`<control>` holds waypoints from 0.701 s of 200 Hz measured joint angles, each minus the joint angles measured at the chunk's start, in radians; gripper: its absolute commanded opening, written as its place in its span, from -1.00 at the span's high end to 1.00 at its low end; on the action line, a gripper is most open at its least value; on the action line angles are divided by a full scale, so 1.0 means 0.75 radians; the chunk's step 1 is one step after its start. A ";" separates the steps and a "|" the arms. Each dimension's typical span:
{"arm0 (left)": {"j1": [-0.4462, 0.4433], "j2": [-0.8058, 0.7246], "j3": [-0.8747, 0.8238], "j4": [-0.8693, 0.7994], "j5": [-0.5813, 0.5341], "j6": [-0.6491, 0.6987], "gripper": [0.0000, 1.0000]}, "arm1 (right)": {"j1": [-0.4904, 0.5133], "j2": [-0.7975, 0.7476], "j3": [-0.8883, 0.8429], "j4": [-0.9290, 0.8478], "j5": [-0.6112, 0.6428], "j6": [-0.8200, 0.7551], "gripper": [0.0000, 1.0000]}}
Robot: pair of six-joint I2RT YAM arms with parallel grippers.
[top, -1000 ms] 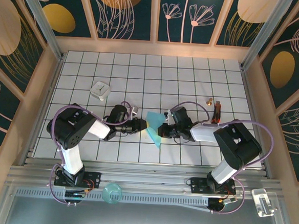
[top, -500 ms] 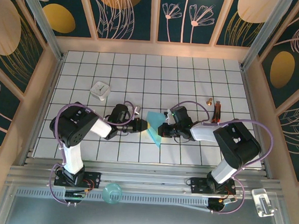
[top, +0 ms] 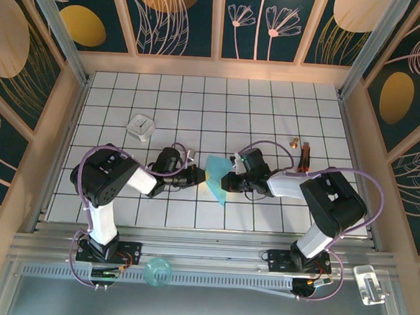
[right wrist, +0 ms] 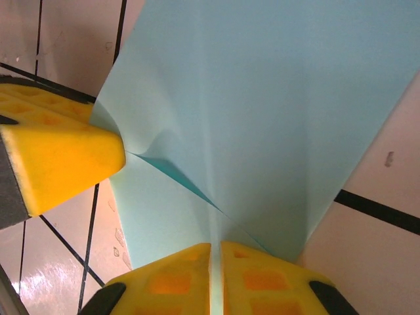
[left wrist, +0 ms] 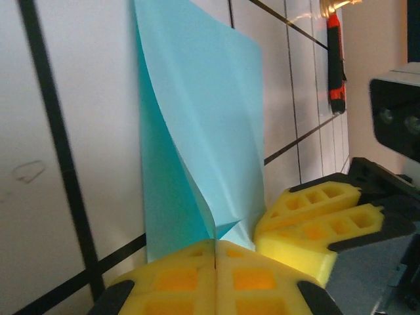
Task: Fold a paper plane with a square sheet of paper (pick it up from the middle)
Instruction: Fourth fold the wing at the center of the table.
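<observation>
The square sheet of paper is light blue, folded into a narrow pointed shape, and lies mostly flat on the tiles between both arms. My left gripper reaches in from the left. In the left wrist view my left gripper has its yellow pads pressed together on the paper, on a fold at its near end. My right gripper comes in from the right. Seen from the right wrist, my right gripper shows the paper through a thin slit between its pads.
A small white square block lies at the back left. A red and black tool and a small brass piece lie at the right. Wooden walls ring the tiled table. A clear cup sits on the front rail.
My left gripper has shut on the paper's near fold after edging right. The right gripper's pads have eased a sliver apart. The paper has hardly moved.
</observation>
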 measured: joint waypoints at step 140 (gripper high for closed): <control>-0.113 -0.316 -0.042 -0.237 -0.223 -0.422 1.00 | 0.458 -0.309 0.002 -0.160 0.696 0.028 0.11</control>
